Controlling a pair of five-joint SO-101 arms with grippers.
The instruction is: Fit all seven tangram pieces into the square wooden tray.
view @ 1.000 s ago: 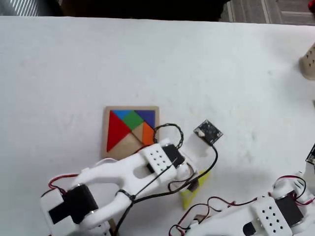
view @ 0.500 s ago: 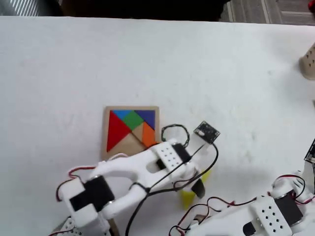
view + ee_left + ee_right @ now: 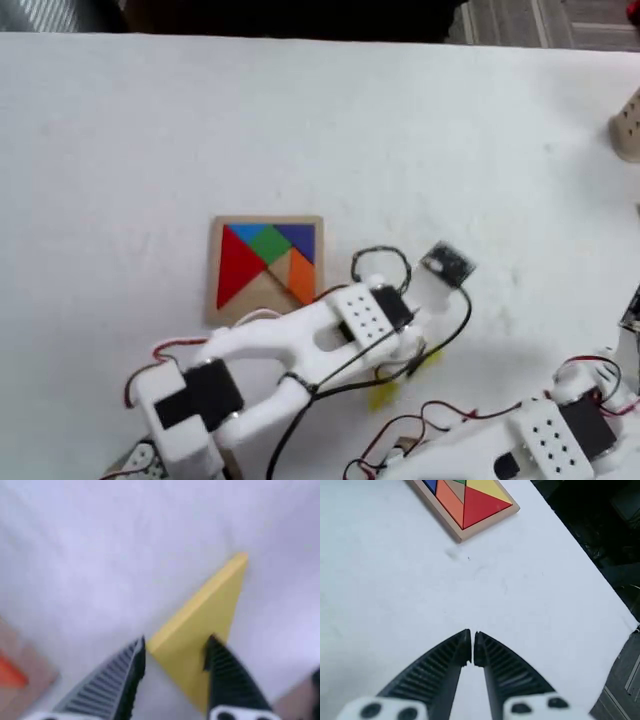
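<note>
The square wooden tray [image 3: 214, 275] lies at mid-table holding red, green, blue and orange pieces, with a bare wood patch at its near side. The tray [image 3: 451, 529] also appears far off in the right wrist view. A yellow triangle [image 3: 385, 396] lies on the table right of the tray, partly under the left arm. My left gripper [image 3: 175, 645] is open and straddles one corner of the yellow triangle [image 3: 210, 605], one finger at its edge and the other over its face. My right gripper [image 3: 472, 647] is shut on nothing, low over bare table, its arm [image 3: 550, 440] at the near right.
A beige object [image 3: 628, 125] stands at the table's right edge. The table's far edge runs along the top, with dark floor beyond. Red and black cables [image 3: 440, 415] trail between the two arms near the front. Wide free table lies beyond the tray.
My left arm has swung to the right, bringing its wrist over the yellow triangle. The triangle has hardly shifted. The right arm has stayed put.
</note>
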